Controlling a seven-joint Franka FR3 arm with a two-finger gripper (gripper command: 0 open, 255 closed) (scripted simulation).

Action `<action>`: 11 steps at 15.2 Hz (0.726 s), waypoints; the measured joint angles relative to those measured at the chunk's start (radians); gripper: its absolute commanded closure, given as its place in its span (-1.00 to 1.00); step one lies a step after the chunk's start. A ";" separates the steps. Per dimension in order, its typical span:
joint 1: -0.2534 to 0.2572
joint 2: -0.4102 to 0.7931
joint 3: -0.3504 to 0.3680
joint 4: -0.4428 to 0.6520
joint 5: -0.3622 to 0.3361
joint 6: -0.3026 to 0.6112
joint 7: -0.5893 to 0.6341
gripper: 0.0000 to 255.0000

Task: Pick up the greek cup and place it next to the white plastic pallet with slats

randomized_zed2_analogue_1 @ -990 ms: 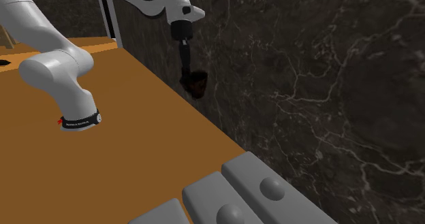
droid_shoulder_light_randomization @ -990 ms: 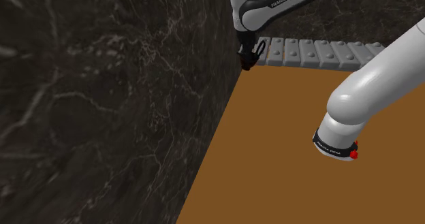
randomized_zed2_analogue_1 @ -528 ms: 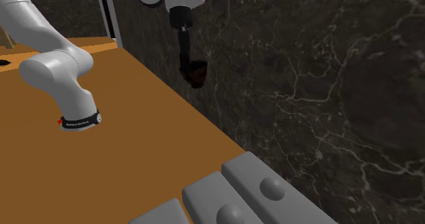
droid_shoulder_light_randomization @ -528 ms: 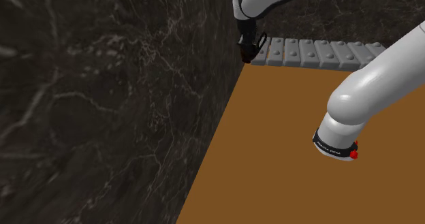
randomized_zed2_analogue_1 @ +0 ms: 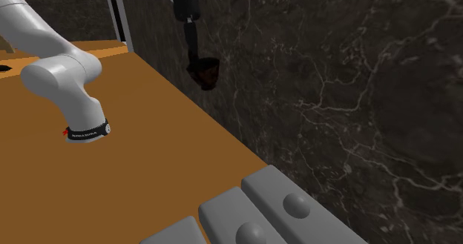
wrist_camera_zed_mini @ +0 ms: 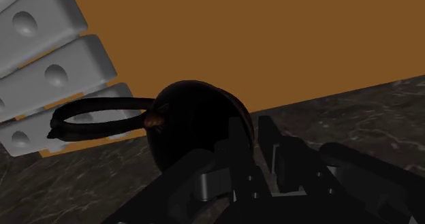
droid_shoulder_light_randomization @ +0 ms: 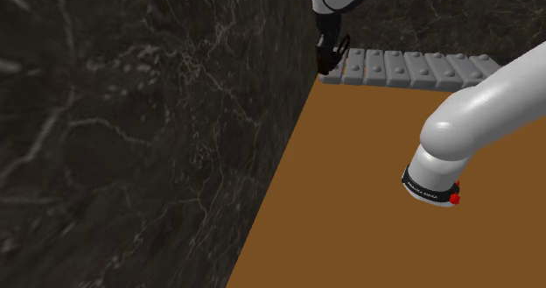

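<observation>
The dark greek cup (wrist_camera_zed_mini: 194, 124), with a thin loop handle, hangs in the air above the brown bench's (droid_shoulder_light_randomization: 376, 181) edge along the dark marbled wall (droid_shoulder_light_randomization: 131, 129). The black gripper (wrist_camera_zed_mini: 250, 139) has its fingers almost together and clasps the cup's wall between them. The grey-white slatted pallet (droid_shoulder_light_randomization: 411, 67) lies along the bench's edge at the shoulder view's top.

The cup (wrist_camera_zed_mini: 194, 120) is near-black, with a rusty brown glint where its loop handle joins the bowl. The gripper (wrist_camera_zed_mini: 250, 124) is plain black. The table (droid_shoulder_light_randomization: 376, 199) is a flat orange-brown with no pattern. The wall (droid_shoulder_light_randomization: 131, 129) is black marble, threaded all over with thin pale veins. The pallet (droid_shoulder_light_randomization: 411, 67) is light grey (two round marks on each slat). The arm (droid_shoulder_light_randomization: 472, 120) is white, with a black band (droid_shoulder_light_randomization: 430, 188) lettered in white and small red spots at its edge.
</observation>
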 measured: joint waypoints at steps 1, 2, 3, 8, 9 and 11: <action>-0.004 -0.040 -0.015 -0.025 -0.003 -0.007 -0.021 1.00; -0.008 -0.069 -0.027 -0.048 -0.007 -0.008 -0.036 1.00; -0.013 -0.104 -0.041 -0.075 -0.012 -0.011 -0.053 1.00; -0.045 -0.263 -0.117 -0.176 -0.050 -0.039 -0.148 1.00; -0.053 -0.300 -0.132 -0.202 -0.060 -0.045 -0.166 1.00; -0.075 -0.361 -0.173 -0.238 -0.086 -0.055 -0.213 1.00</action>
